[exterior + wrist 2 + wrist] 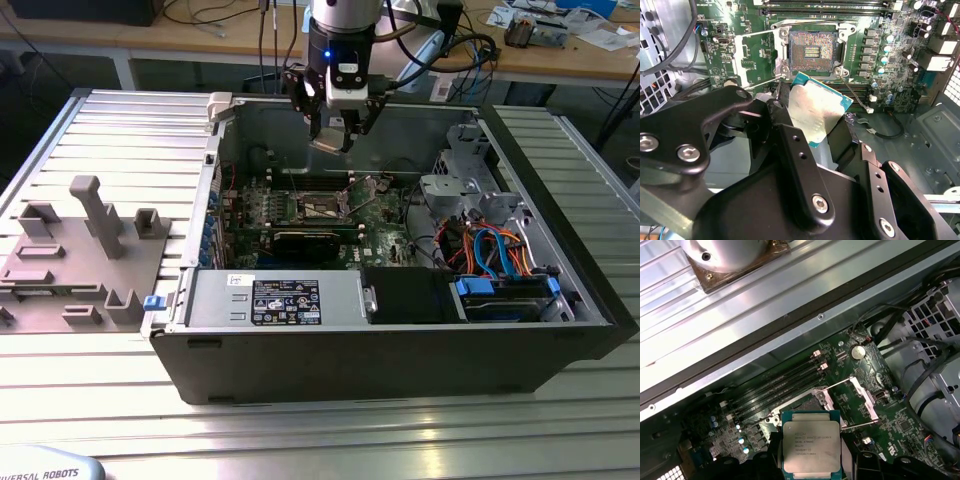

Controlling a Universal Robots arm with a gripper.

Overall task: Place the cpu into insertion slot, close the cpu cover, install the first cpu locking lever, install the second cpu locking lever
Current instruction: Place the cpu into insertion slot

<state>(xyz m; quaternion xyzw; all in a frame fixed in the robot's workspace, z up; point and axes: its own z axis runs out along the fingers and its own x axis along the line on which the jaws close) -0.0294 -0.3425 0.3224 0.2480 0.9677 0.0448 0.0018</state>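
I see open air between the cpu in my gripper and the bare insertion slot. The cpu cover stands tipped up beside it. Case walls box me in on every side.

Matt silver metal cpu

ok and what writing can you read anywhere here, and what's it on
Nothing beyond a maker's mark is legible.
cpu in the gripper: printed lines on its metal top, too small to read.
black label on the power supply box: rows of print, too small to read.
pale casing at the exterior view's lower left: the maker's mark.
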